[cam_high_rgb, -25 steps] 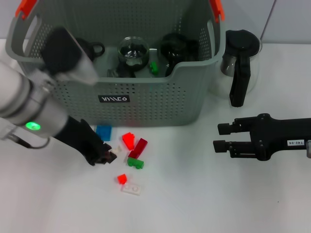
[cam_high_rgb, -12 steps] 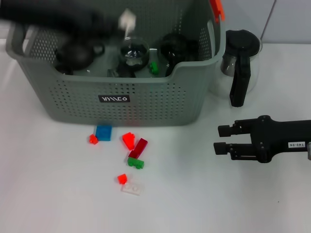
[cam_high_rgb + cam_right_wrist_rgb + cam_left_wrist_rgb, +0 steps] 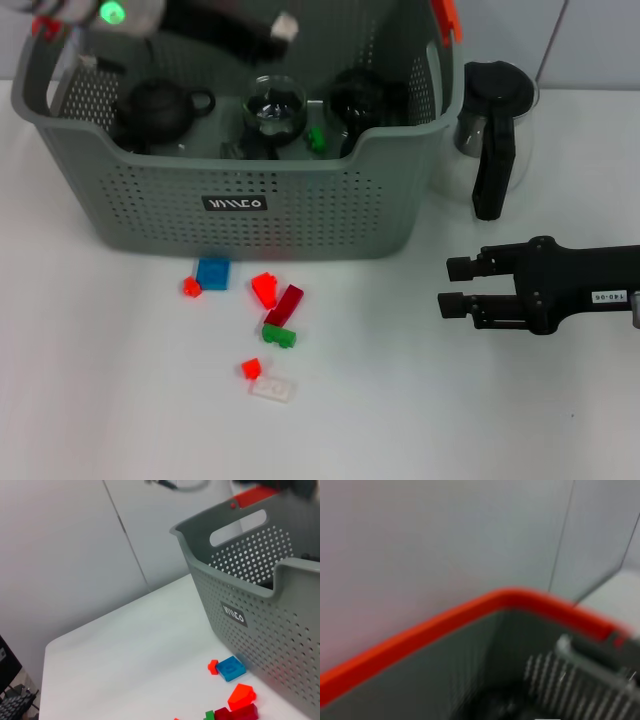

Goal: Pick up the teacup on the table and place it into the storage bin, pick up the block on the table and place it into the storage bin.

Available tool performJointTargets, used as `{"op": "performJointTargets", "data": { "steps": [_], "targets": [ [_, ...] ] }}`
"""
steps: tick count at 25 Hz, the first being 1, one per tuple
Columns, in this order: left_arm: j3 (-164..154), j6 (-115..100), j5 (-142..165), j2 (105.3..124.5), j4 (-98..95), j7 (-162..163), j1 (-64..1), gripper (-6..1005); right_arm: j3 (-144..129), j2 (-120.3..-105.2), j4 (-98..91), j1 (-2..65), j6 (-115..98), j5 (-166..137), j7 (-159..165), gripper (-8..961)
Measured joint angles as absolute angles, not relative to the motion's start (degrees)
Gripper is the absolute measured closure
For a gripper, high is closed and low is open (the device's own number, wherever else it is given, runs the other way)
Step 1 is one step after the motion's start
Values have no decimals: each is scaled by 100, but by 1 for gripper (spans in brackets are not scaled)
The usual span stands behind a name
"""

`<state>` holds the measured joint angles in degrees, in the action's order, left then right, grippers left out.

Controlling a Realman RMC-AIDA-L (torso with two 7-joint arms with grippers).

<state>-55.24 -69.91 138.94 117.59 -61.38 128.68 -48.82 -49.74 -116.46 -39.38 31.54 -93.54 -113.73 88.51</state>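
My left pincer (image 3: 285,27) is above the far side of the storage bin (image 3: 260,205), closed on a small pale block (image 3: 286,24). Under it inside the bin: black teapot (image 3: 158,104), glass teacup (image 3: 273,104), a dark cup (image 3: 358,98). Risk: if I release this high, the block could bounce off the glass or over the rim. More blocks lie on the surface in front of the bin: blue (image 3: 212,272), red (image 3: 264,289), green (image 3: 279,336), clear plate (image 3: 272,388). Right pincer (image 3: 447,283) is parked above the surface, open, empty, near the coffee pot (image 3: 492,135).
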Motion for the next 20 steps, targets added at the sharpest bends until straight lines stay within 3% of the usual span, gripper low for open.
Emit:
{"op": "performJointTargets", "data": {
  "steps": [7,13,19,20],
  "targets": [
    [-5974,-6382,15325,12102,-5800,13248,-5128,729,-4975,-11646,-3937,3164,-9338,-11373,8851,371],
    [-5968,-6524,15477,12159,-5951,13372,-5160,716,-4974,-11645,-3937,3175,-9333,-11373,8850,371],
    [-5595,-7608,14649,12284,-7522,13437,-4653,703,-4975,-11646,-3940,3172,-9358,-11374,8851,370],
    [-5464,-7873,14352,12300,-7895,13397,-4472,624,-4974,-11645,-3940,3167,-9359,-11373,8850,370]
  ]
}}
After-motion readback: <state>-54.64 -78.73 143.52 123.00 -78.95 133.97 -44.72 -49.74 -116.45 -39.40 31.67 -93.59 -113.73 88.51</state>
